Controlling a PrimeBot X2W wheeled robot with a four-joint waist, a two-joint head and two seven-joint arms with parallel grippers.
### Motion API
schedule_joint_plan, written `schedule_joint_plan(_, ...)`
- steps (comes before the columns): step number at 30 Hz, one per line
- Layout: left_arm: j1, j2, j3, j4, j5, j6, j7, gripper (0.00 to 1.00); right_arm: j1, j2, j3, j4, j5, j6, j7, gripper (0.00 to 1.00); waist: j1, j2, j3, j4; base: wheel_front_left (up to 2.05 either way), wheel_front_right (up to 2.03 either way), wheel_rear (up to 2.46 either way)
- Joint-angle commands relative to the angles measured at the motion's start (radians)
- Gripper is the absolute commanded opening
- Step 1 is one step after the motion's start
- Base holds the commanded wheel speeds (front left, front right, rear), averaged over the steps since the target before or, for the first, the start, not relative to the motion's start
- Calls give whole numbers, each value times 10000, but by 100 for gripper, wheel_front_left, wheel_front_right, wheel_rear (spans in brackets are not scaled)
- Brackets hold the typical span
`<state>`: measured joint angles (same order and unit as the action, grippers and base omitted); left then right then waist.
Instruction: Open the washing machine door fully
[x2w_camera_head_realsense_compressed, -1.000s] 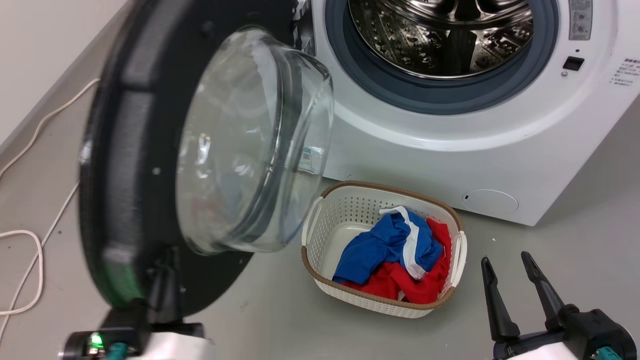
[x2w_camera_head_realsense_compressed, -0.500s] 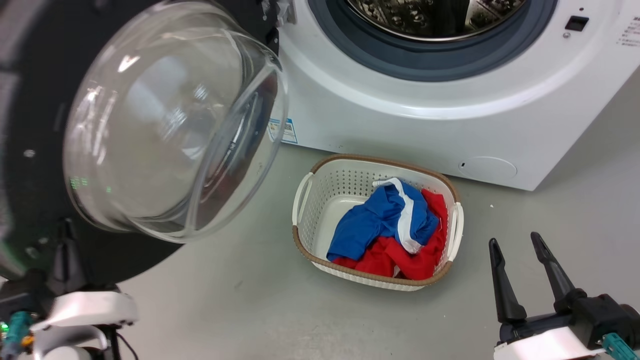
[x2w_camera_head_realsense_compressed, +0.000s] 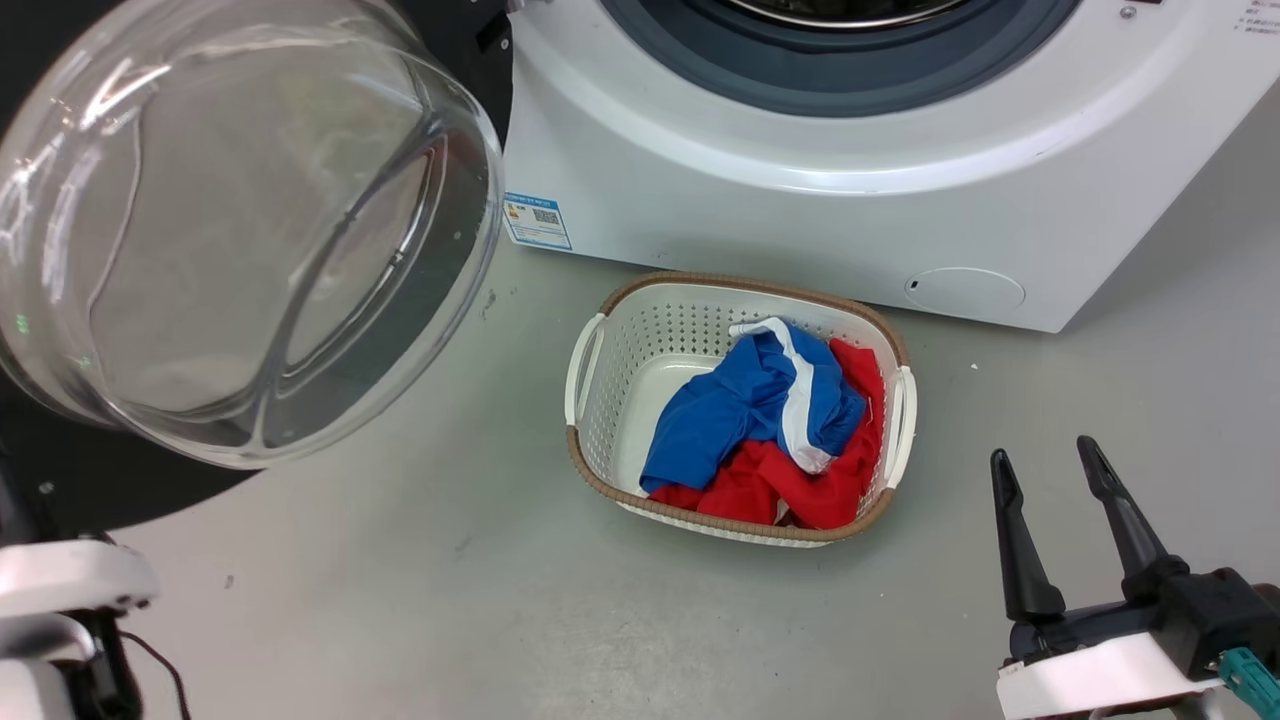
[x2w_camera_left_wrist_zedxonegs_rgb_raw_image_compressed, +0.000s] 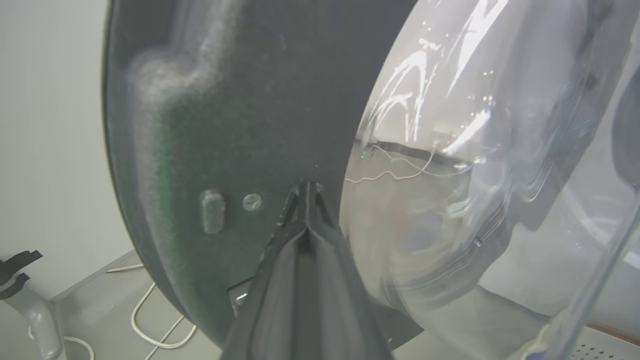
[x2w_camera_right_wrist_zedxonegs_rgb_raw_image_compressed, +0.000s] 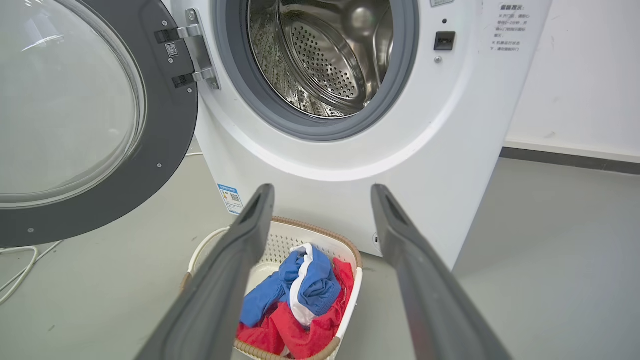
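Observation:
The washing machine door (x2w_camera_head_realsense_compressed: 100, 490) stands swung out at the upper left, its clear glass bowl (x2w_camera_head_realsense_compressed: 240, 230) bulging toward me. In the right wrist view the door (x2w_camera_right_wrist_zedxonegs_rgb_raw_image_compressed: 165, 125) hangs on its hinge left of the washing machine (x2w_camera_right_wrist_zedxonegs_rgb_raw_image_compressed: 350, 165), whose steel drum is open. In the left wrist view my left gripper (x2w_camera_left_wrist_zedxonegs_rgb_raw_image_compressed: 306, 187) is shut, its tips pressed against the door's black inner face (x2w_camera_left_wrist_zedxonegs_rgb_raw_image_compressed: 225, 125) beside the glass. My left forearm (x2w_camera_head_realsense_compressed: 60, 580) shows pale at the lower left. My right gripper (x2w_camera_head_realsense_compressed: 1043, 455) is open over the floor, holding nothing.
A white laundry basket (x2w_camera_head_realsense_compressed: 590, 350) with blue and red clothes sits on the grey floor in front of the washing machine (x2w_camera_head_realsense_compressed: 800, 200). White cables (x2w_camera_left_wrist_zedxonegs_rgb_raw_image_compressed: 150, 320) lie on the floor behind the door. A wall rises to the machine's right.
The door has swung further out to the left with my left gripper against it. The head view has shifted, so the machine sits higher in it. My right gripper stays open.

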<state>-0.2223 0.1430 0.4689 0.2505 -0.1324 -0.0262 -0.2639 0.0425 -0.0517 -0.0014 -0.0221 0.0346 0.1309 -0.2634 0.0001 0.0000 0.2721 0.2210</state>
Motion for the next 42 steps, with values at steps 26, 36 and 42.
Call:
schedule_joint_plan(26,-1502,1105,1182,2363,541,-623,-17,0,-95,28,92,119,95,-2,-18,100,-1,0,-346,-455,0,0,0)
schedule_joint_plan(36,-139,586,618,865,978,-912,-16,0,364,28,-23,248,458,-2,-18,100,-1,0,-1662,-496,0,0,0)
schedule_joint_plan(42,969,13,-154,-585,1409,-943,-16,0,740,27,-98,166,664,-2,-17,100,-1,0,-2384,-582,0,0,0)
